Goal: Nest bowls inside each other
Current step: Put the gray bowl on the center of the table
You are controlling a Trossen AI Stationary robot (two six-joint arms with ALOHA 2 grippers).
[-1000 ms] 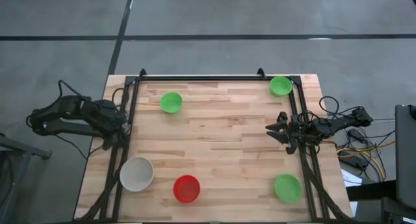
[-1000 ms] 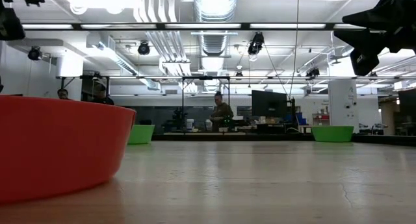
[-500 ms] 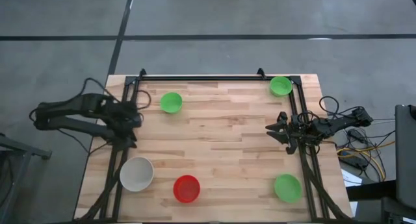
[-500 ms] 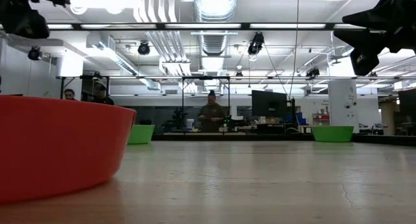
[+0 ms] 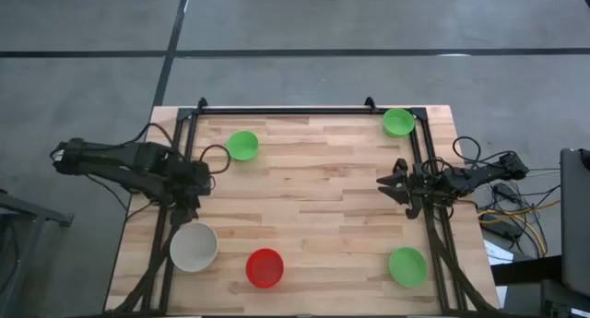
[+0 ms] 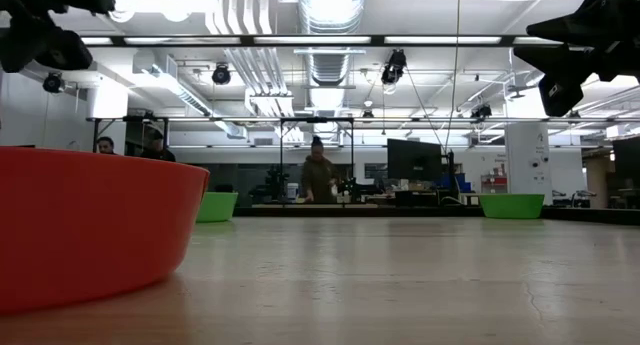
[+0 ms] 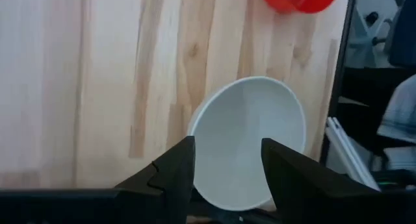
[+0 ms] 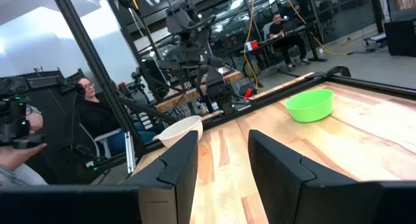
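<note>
Five bowls rest on their bases on the wooden table: a white bowl (image 5: 194, 247) and a red bowl (image 5: 265, 268) at the near left, and green bowls at the far left (image 5: 242, 145), the far right (image 5: 398, 123) and the near right (image 5: 407, 266). My left gripper (image 5: 195, 184) hangs open above the table's left side, tipped steeply down. In the left wrist view the white bowl (image 7: 250, 143) shows between and beyond its fingers (image 7: 172, 172), untouched. My right gripper (image 5: 392, 182) waits open at the right edge, pointing level toward the left.
Black rails (image 5: 187, 134) frame the table on its left, far and right sides. Cables (image 5: 516, 212) lie beyond the right edge. Bare wood (image 5: 313, 198) fills the table's middle. People (image 6: 315, 175) sit and stand in the room behind the table.
My left gripper has swung from the table's left rail toward the right, over the tabletop, and has rolled at the wrist while staying open. In the room behind, a person has walked a little to the left.
</note>
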